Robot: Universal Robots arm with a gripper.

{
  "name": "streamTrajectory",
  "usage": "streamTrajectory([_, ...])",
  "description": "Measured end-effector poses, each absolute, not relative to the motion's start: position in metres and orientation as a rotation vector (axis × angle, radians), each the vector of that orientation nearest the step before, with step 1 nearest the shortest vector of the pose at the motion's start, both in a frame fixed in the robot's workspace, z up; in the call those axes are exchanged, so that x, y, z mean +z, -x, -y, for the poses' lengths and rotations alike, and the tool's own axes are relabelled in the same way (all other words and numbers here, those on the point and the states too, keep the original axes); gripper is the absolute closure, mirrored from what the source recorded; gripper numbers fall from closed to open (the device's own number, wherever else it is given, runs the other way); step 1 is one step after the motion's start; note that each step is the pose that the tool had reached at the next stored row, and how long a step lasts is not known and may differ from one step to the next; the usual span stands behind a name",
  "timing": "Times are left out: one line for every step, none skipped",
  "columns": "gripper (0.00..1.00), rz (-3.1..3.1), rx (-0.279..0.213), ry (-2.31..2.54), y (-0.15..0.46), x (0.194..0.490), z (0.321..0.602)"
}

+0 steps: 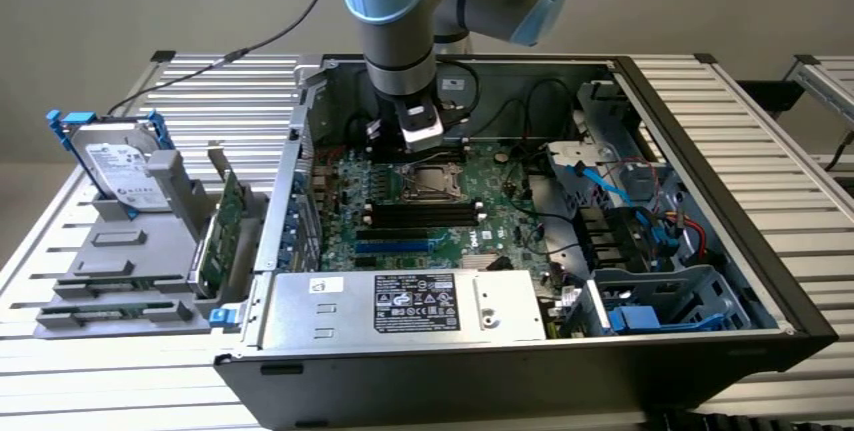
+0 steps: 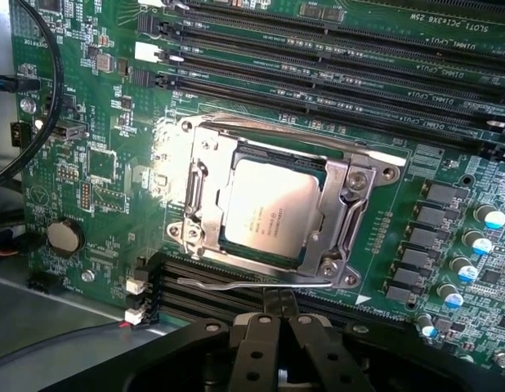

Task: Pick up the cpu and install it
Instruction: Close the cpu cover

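Slats of the metal worktop [image 1: 120,391] are carrying the whole setup. At the exterior view's left, a silver hard drive [image 1: 118,166] with a blue bracket is leaning in a grey holder [image 1: 127,261]. Just beside it, toward the exterior view's right, a long green circuit card [image 1: 224,219] is standing on edge. Next, an open computer case [image 1: 787,326] is lying on its side and showing its green motherboard [image 1: 501,213], with a labelled power supply [image 1: 400,303] sitting along the near edge. The arm [image 1: 398,21] is reaching down into the case from above, and the jaws are hanging low over the board, just beside the socket. In the wrist view they are pressing together and gripping nothing. The cpu [image 1: 434,183] is lying flat inside the metal socket frame [image 2: 350,184], its silver top [image 2: 267,214] facing up, apart from the jaws. Black memory slots [image 2: 318,73] are running along two opposite sides of it. Toward the exterior view's right inside the case, light blue cables [image 1: 607,186] are trailing above a blue drive cage [image 1: 661,316].
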State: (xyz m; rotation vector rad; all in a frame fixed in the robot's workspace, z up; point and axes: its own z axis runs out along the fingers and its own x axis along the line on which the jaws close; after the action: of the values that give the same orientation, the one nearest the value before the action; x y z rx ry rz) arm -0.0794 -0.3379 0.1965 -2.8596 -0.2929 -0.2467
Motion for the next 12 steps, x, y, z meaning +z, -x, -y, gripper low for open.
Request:
streamTrajectory([0.89, 0.293, -0.247, 2.86, 0.0794, 0.1965, 0.3379])
streamTrajectory([0.89, 0.292, -0.247, 2.86, 0.0794, 0.1965, 0.3379])
streamTrajectory([0.89, 0.292, -0.246, 2.86, 0.0794, 0.1965, 0.3379])
streamTrajectory([0.89, 0.292, -0.245, 2.86, 0.0794, 0.1965, 0.3379])
streamTrajectory([0.89, 0.292, -0.243, 2.86, 0.0794, 0.1965, 0.3379])
streamTrajectory([0.89, 0.292, -0.241, 2.86, 0.0794, 0.1965, 0.3379])
streamTrajectory([0.89, 0.291, -0.239, 2.861, 0.0794, 0.1966, 0.3378])
streamTrajectory([0.89, 0.291, -0.236, 2.861, 0.0794, 0.1967, 0.3378])
streamTrajectory([0.89, 0.291, -0.232, 2.862, 0.0794, 0.1968, 0.3378])
streamTrajectory([0.89, 0.29, -0.229, 2.862, 0.0794, 0.1969, 0.3379])
streamTrajectory([0.89, 0.29, -0.225, 2.862, 0.0794, 0.1972, 0.3379])
streamTrajectory([0.89, 0.289, -0.221, 2.863, 0.0794, 0.1976, 0.3379])
